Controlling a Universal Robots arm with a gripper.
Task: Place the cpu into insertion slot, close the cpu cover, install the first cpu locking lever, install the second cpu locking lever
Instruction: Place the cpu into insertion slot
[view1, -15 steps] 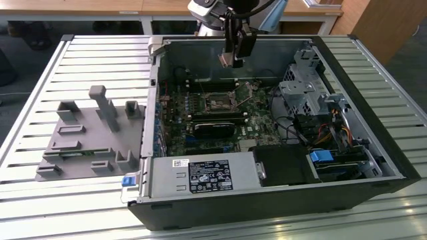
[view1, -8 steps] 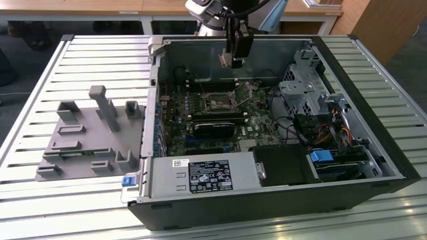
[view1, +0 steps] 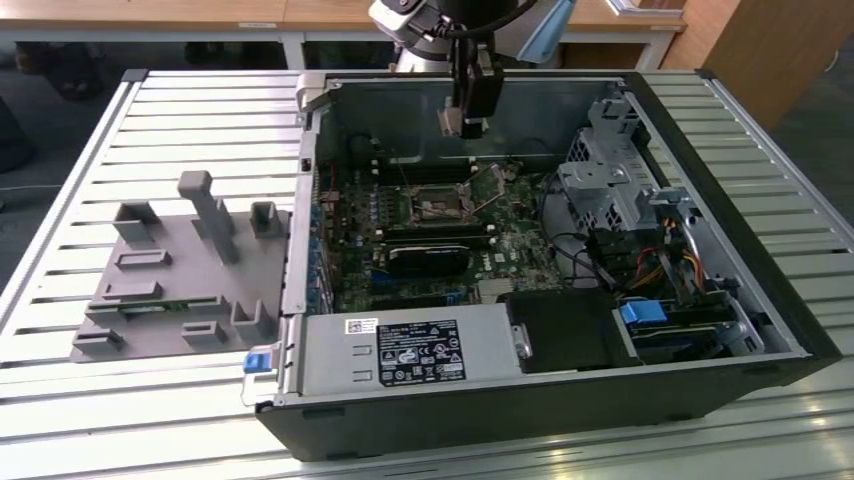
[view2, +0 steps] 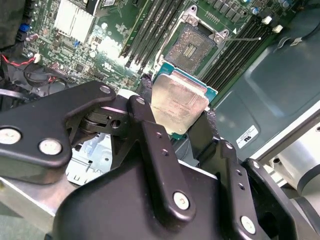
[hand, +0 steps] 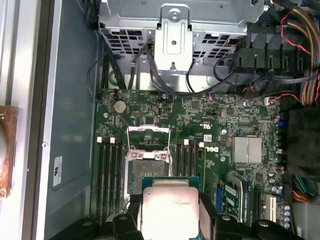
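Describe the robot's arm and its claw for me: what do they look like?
The arm is a silvery-grey tube with a light blue joint cap and a black cable looped beside it. The gripper is matte black: two fingers on hinged link bars, joined by round silver pins and screw heads.

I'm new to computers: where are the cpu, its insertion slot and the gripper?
cpu (view2: 179, 104): second wrist view, metal face.
insertion slot (view2: 192, 48): second wrist view, dark centre.
gripper (view1: 463, 124): exterior view, between fingertips.
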